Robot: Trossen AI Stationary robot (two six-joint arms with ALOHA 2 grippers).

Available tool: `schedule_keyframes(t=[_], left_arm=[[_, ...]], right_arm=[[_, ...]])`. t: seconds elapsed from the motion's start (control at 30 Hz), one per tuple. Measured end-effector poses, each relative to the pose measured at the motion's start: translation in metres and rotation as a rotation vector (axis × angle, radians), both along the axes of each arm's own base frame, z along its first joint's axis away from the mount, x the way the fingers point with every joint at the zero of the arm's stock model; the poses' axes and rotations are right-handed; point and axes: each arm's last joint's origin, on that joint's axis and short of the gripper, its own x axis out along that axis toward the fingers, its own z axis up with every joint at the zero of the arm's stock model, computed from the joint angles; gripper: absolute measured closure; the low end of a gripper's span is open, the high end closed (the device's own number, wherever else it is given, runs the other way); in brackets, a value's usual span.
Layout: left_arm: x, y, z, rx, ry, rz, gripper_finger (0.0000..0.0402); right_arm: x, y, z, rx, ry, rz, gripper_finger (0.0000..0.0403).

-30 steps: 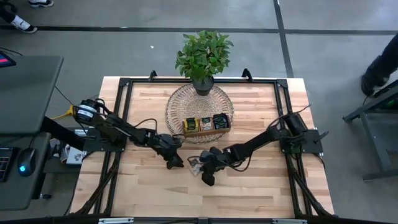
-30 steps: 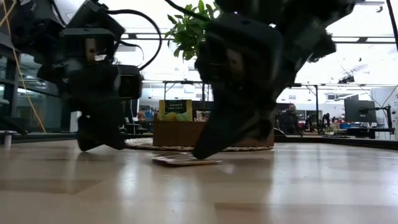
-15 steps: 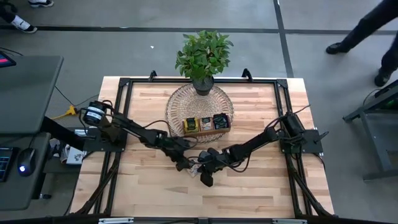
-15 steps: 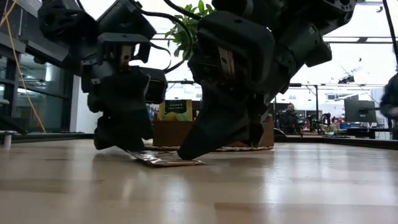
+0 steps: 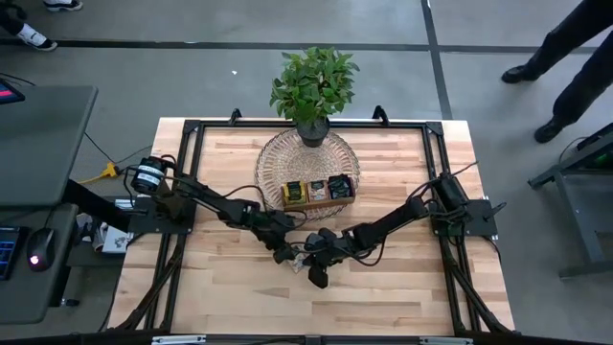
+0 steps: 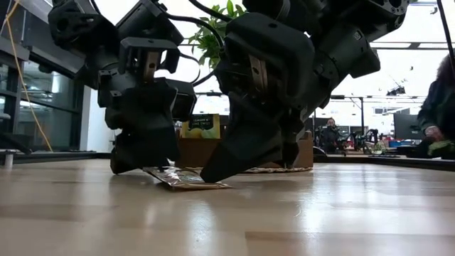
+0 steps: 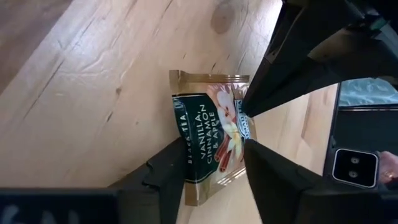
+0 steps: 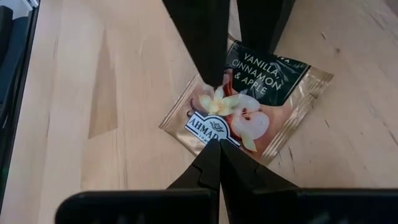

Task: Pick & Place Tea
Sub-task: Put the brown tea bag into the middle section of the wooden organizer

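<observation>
Tea sachet [image 7: 214, 140] lies flat on the surface [image 5: 220, 278], directly under both hands. Left hand [image 7: 214, 165] straddles one edge, fingers [image 7: 171, 165] apart on either side of it and that edge lifted a little — closing, not yet a firm grip as far as I can tell. Right hand [image 8: 214, 155] is clenched shut, holding nothing, its tip pressed on the opposite edge of the sachet as a pin.

Handling, my read: very light, thin, floppy foil wrapper, slick on wood — slides rather than lifts if nudged. Best hold is the raised edge at the left fingers, pinched across the seal, not the middle.

Past the hands: wooden tray [image 5: 318, 190] with other sachets, sitting on a round woven mat [image 5: 278, 153], potted plant [image 5: 313, 81] just behind it. Main obstruction is the right hand itself — near the left fingertips, collision risk when lifting. Person [image 6: 441, 107] in the room beyond, well clear.
</observation>
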Motion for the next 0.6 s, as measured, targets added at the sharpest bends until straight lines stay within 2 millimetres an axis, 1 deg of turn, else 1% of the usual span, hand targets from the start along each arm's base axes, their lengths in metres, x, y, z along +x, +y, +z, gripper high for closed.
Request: schedule_keyframes(t=[0.13, 0.37, 0.4, 0.5, 0.6], left_arm=[[-0.0007, 0.0002, -0.0011, 0.002, 0.014, 0.008, 0.0281], [-0.0012, -0.0001, -0.0016, 0.003, 0.013, -0.003, 0.0389], [-0.0013, -0.0001, -0.0016, 0.005, 0.012, -0.006, 0.0394], [-0.0014, -0.0002, -0.0017, 0.008, 0.010, -0.009, 0.0390], [-0.0014, -0.0002, -0.0017, 0.010, 0.009, -0.008, 0.0398]], right_arm=[[0.0000, 0.0000, 0.0000, -0.001, 0.000, 0.000, 0.0403], [0.0002, -0.0005, 0.0001, -0.006, -0.002, -0.006, 0.0403], [0.0003, -0.0006, 0.0001, -0.006, -0.002, -0.006, 0.0403], [0.0004, -0.0006, 0.0002, -0.008, -0.003, -0.009, 0.0403], [0.0003, -0.0007, 0.0028, 0.003, -0.007, -0.019, 0.0403]])
